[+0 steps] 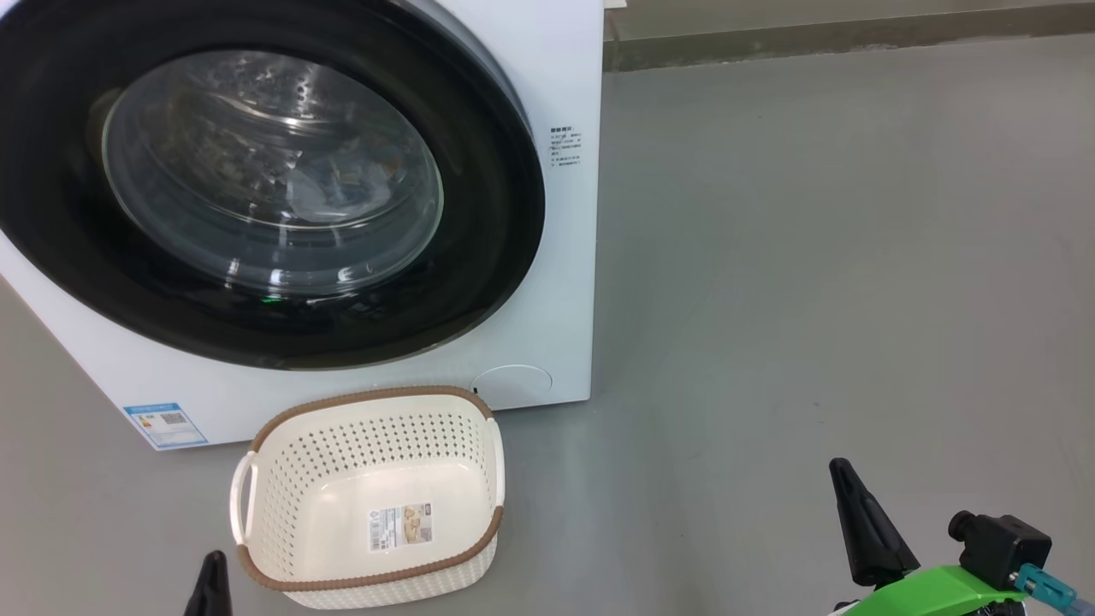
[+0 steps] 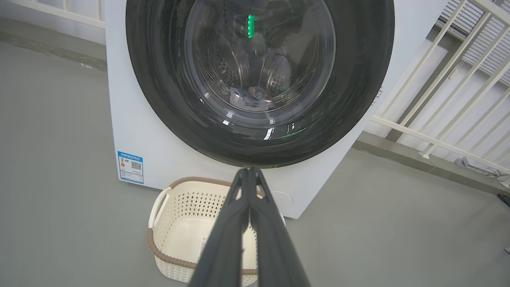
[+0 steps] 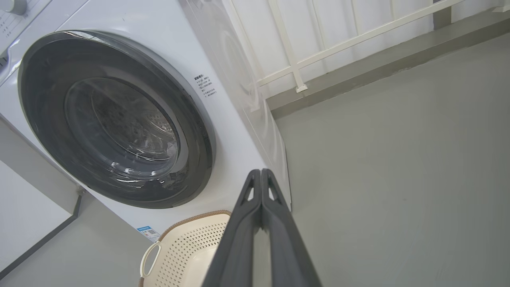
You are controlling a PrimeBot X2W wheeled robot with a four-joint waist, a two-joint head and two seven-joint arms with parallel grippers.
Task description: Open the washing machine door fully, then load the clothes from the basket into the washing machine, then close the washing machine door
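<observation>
Left gripper (image 2: 249, 171), right gripper (image 3: 261, 172): both clenched tip to tip, nothing held, hanging clear above floor (image 1: 813, 257).
Washing machine (image 1: 556, 77): white, upright.
Washing machine door (image 1: 500, 214): flush against the front, apparently latched.
Basket (image 1: 376, 398): on floor just before machine, emptied.
Clothes (image 2: 249, 97): pale heap seen through door, probably; reflections obscure.
Step in hand: confirm door seated; press its edge squarely if proud.

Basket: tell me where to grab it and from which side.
Probably best: take the basket by its left loop handle, coming down from above with the left gripper, which sits nearest and must open first. The handle stands clear of the perforated wall, leaving a gap for one finger; the basket sits upright and empty.
</observation>
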